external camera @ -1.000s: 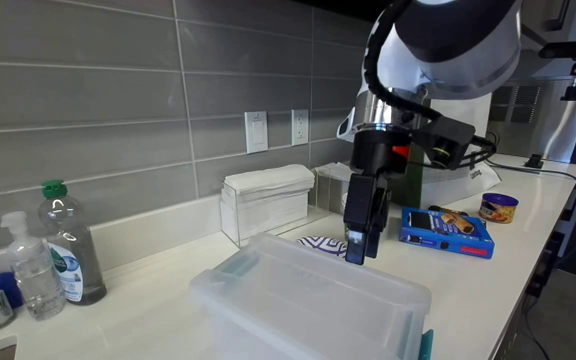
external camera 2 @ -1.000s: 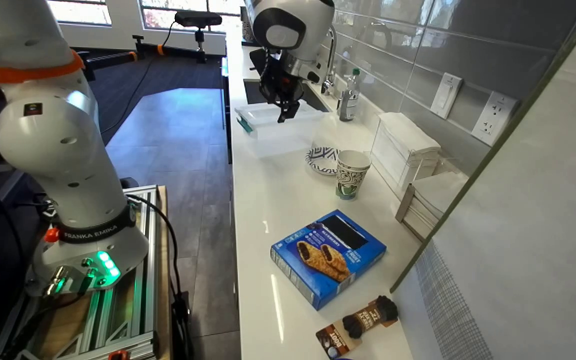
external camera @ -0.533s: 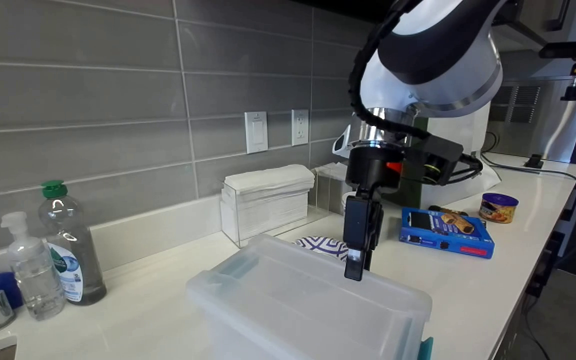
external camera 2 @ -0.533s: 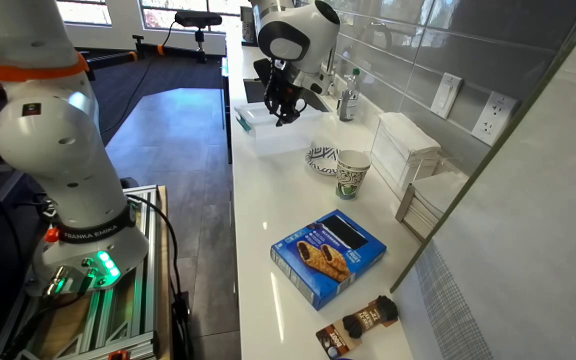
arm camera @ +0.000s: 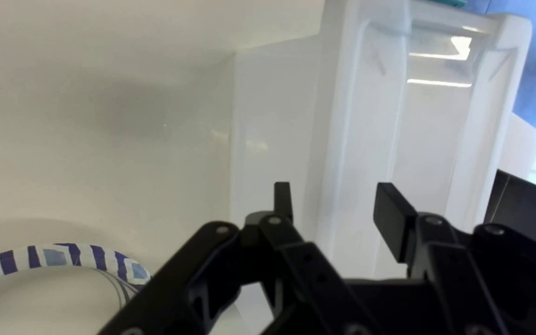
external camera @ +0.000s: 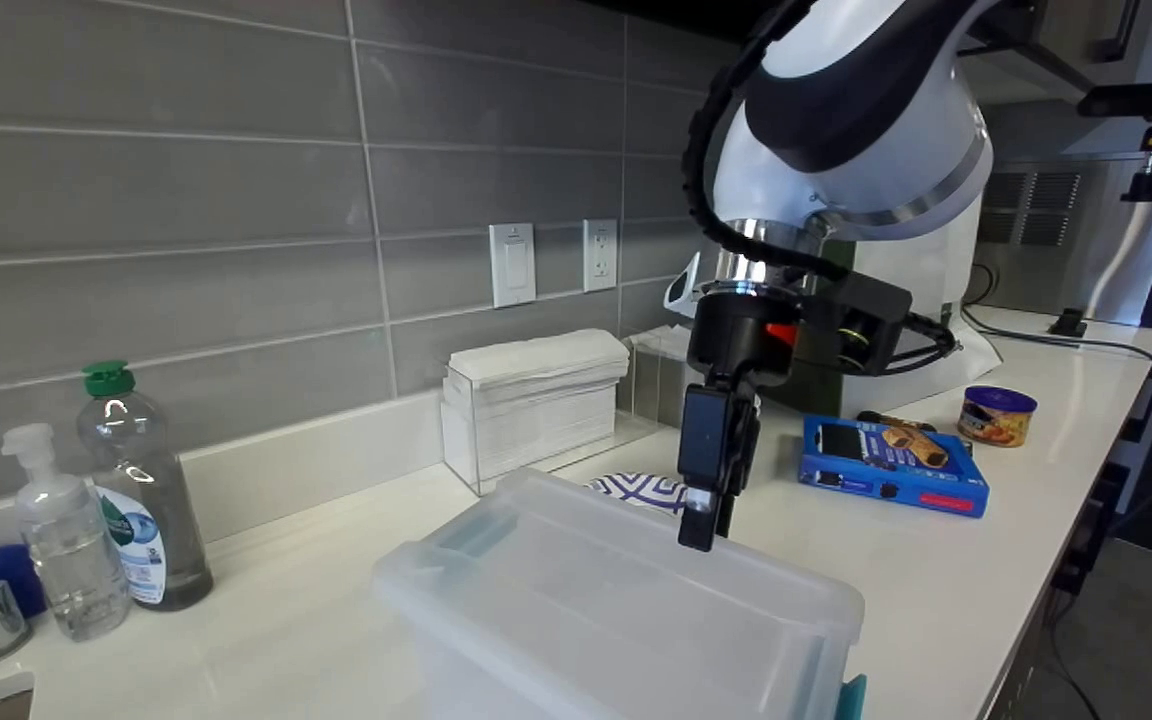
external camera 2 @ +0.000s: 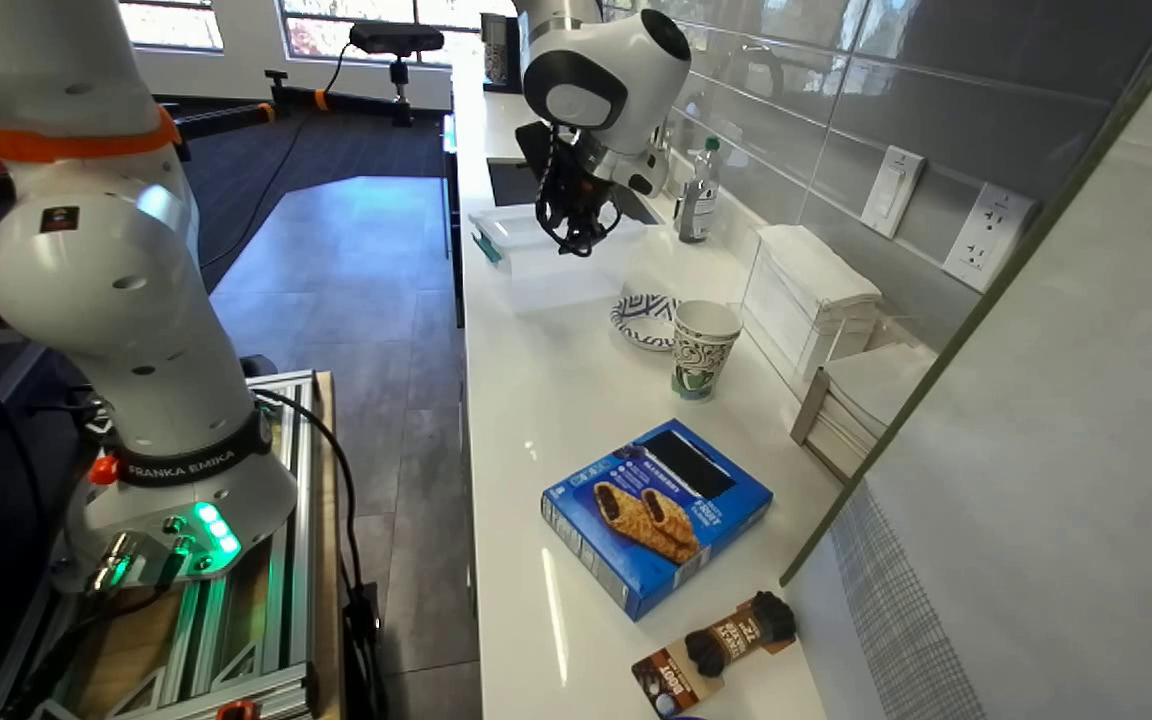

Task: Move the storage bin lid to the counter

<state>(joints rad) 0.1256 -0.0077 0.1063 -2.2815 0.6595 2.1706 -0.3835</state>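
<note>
a: where is the lid [external camera: 626,590]?

b: on top of the bin [arm camera: 272,116], as both exterior views show. the bin stands on the worktop [external camera 2: 536,380].

a: state of the pincer [arm camera: 335,207]?

b: fingers [arm camera: 392,216] well apart, holding nothing. in the wrist view one shows over the lid, one over the bin's side wall; contact with the lid: cannot tell.

a: nearby items?

b: bowl [external camera 2: 648,330] near the bin; cup [external camera 2: 703,350] upright, just beside the bowl. blue box [external camera 2: 656,515] lies flat, farther from the bin.
</note>
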